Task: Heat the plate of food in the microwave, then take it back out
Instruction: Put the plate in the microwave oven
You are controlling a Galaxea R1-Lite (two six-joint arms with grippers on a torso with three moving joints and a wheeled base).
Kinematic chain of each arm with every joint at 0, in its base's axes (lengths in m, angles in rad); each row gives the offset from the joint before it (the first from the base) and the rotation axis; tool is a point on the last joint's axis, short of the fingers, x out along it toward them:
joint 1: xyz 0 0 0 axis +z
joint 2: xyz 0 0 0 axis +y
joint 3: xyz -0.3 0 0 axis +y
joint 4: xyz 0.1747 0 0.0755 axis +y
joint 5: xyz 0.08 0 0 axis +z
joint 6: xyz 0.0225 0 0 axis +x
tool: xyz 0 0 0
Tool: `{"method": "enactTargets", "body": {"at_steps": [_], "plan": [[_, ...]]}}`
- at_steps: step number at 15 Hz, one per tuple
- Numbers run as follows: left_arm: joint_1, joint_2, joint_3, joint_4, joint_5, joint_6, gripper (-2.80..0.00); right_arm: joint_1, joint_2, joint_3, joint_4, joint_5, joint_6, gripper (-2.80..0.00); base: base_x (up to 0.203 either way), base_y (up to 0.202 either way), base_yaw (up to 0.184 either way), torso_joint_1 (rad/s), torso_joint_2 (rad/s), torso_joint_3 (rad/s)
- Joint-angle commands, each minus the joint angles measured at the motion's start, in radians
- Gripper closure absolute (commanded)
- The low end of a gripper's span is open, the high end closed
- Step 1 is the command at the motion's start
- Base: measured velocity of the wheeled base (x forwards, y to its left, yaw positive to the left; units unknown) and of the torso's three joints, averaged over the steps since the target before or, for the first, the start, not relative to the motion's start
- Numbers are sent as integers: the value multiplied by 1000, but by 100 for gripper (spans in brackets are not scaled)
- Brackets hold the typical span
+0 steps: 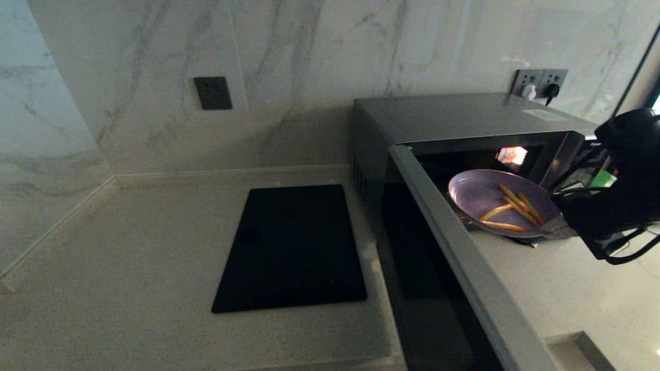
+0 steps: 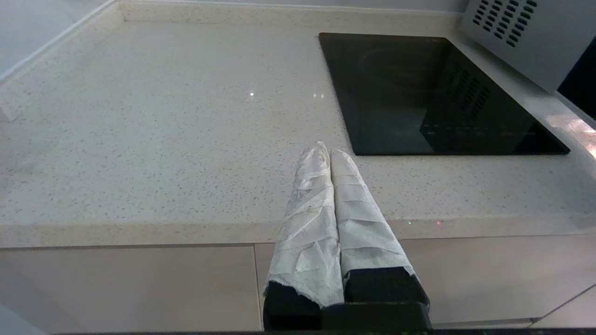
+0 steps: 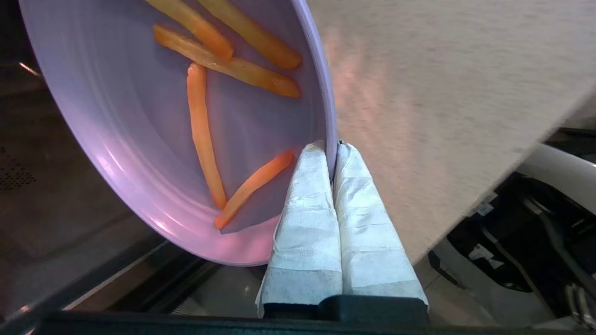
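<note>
Just outside the microwave's [image 1: 464,118] open door, the right hand [image 3: 331,153] pinches the rim of the plate of food [image 3: 153,116], tilted above the surface [image 1: 557,288]. Left hand [image 2: 326,153] hangs pressed together over the front edge, beside the cooktop [image 2: 419,93].

Right gripper [image 1: 559,226] in head view mostly lost in dark arm bulk, fingertips hard to make out. Plate [image 3: 186,135] cut off by right wrist picture's top edge, far rim unseen. Microwave [image 1: 464,118] interior dark behind plate; door's lower end cut by frame bottom. Button panel hidden behind right arm.
</note>
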Motion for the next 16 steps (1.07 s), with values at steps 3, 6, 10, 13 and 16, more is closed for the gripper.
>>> {"method": "enactTargets", "body": {"at_steps": [3,6,10,13,16], "plan": [[0,2,0,0,0,-1,0,27,138,-116,0,49,5,0,0,0,0,0,0,0],[0,2,0,0,0,-1,0,61,212,-170,-16,55,4,0,0,0,0,0,0,0],[0,2,0,0,0,-2,0,70,307,-261,-51,55,2,0,0,0,0,0,0,0],[0,2,0,0,0,-1,0,68,369,-283,-52,55,-11,0,0,0,0,0,0,0],[0,2,0,0,0,-1,0,69,404,-289,-53,55,-27,0,0,0,0,0,0,0]]}}
